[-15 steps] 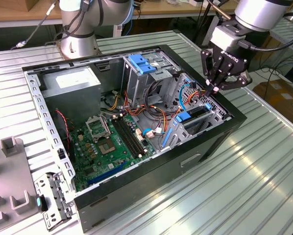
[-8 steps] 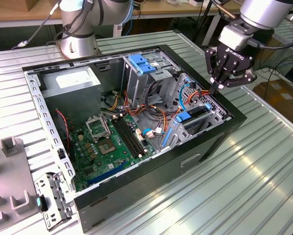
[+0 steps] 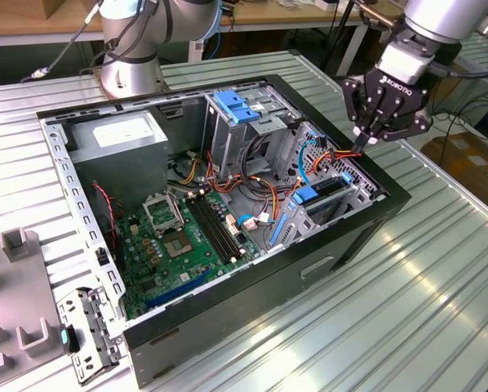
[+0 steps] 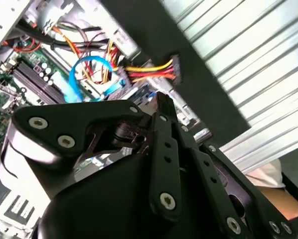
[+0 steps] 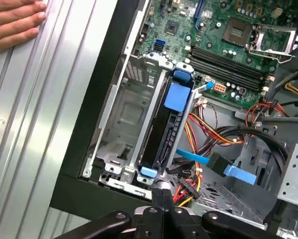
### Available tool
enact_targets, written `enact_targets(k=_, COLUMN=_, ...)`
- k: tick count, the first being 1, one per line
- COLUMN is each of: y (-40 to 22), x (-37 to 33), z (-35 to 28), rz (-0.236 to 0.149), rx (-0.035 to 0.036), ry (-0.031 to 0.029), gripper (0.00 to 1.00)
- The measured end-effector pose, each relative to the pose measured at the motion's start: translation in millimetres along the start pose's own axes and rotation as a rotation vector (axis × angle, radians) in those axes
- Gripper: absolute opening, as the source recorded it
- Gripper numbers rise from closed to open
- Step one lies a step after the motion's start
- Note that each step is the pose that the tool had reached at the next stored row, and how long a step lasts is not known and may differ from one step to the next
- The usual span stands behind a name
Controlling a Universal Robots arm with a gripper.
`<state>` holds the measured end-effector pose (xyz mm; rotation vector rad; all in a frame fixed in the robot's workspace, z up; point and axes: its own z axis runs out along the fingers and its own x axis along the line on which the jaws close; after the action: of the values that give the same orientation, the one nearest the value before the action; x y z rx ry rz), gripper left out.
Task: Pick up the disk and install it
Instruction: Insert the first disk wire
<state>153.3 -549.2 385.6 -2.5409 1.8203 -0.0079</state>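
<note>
Down inside the open computer case [image 3: 252, 302], the disk [image 5: 165, 133] stands on its thin edge in a grey metal bay [image 5: 121, 119] next to the case wall. The pincer [image 5: 161, 191] hangs just past one end of the disk, close to a small blue clip there. I cannot tell if it touches the disk. Its two fingers are pressed close together, and nothing is held between them.

In the exterior view, the pincer [image 3: 363, 145] points down at the edge of the case on the exterior view's right. The disk [image 3: 326, 192] sits just below it, a little more toward the middle of the case.

The disk looks long and flat. Seen from its edge it is dark, with a small light blue plastic tab at one end. A bigger blue tab sits at the end far from the pincer, near the green board [image 5: 223, 45].

Red, yellow and orange wires [image 5: 204, 134] bunch up right beside the disk. A flat blue cable [image 5: 194, 157] crosses them. In the second wrist view, a black plug [image 4: 174, 67] on these wires lies near the pincer's tip.

A person's hand [image 5: 14, 22] rests flat on the ribbed metal table [image 5: 39, 124], well apart from the disk.
</note>
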Motion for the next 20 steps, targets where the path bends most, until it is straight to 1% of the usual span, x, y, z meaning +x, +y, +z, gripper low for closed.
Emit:
enact_targets(k=1, y=-9.9, x=1.1, z=0.4, rz=-0.001, rx=0.0, ry=0.0, gripper=0.11)
enact_targets(k=2, y=-13.6, x=0.9, z=0.7, rz=-0.002, rx=0.0, ry=0.0002, gripper=0.11)
enact_targets(k=4, y=-18.7, x=0.1, z=1.2, rz=-0.005, rx=-0.0002, ry=0.0005, gripper=0.11)
enact_targets(k=5, y=-19.0, x=0.0, z=1.3, rz=-0.011, rx=-0.0001, ry=0.0004, gripper=0.11)
enact_targets(k=6, y=-19.2, x=0.0, z=1.3, rz=-0.03, rx=-0.0003, ry=0.0003, gripper=0.11)
enact_targets(k=7, y=-19.3, x=0.0, z=1.3, rz=-0.068, rx=-0.0005, ry=-0.0003, gripper=0.11)
enact_targets(k=8, y=-19.4, x=0.0, z=1.4, rz=-0.085, rx=-0.0006, ry=-0.0006, gripper=0.17)
enact_targets(k=11, y=-19.8, x=0.2, z=2.0, rz=-0.132, rx=-0.001, ry=-0.0007, gripper=0.19)
enact_targets(k=12, y=-20.0, x=0.3, z=2.6, rz=-0.154, rx=-0.0015, ry=-0.0003, gripper=0.25)
enact_targets(k=13, y=-20.3, x=0.4, z=4.0, rz=-0.219, rx=-0.0021, ry=-0.0004, gripper=0.26)
enact_targets(k=14, y=-20.4, x=0.4, z=5.1, rz=-0.261, rx=-0.0025, ry=-0.0007, gripper=0.33)
enact_targets(k=15, y=-20.4, x=0.4, z=6.7, rz=-0.319, rx=-0.0032, ry=-0.0005, gripper=0.33)
enact_targets(k=17, y=-20.7, x=0.5, z=8.5, rz=-0.36, rx=-0.0041, ry=0.0004, gripper=0.34)
enact_targets(k=18, y=-20.8, x=0.6, z=9.8, rz=-0.392, rx=-0.0044, ry=0.0004, gripper=0.4)
enact_targets(k=19, y=-20.8, x=0.7, z=10.9, rz=-0.417, rx=-0.0048, ry=0.0006, gripper=0.4)
enact_targets(k=20, y=-20.9, x=0.7, z=12.6, rz=-0.454, rx=-0.0052, ry=0.0008, gripper=0.4)
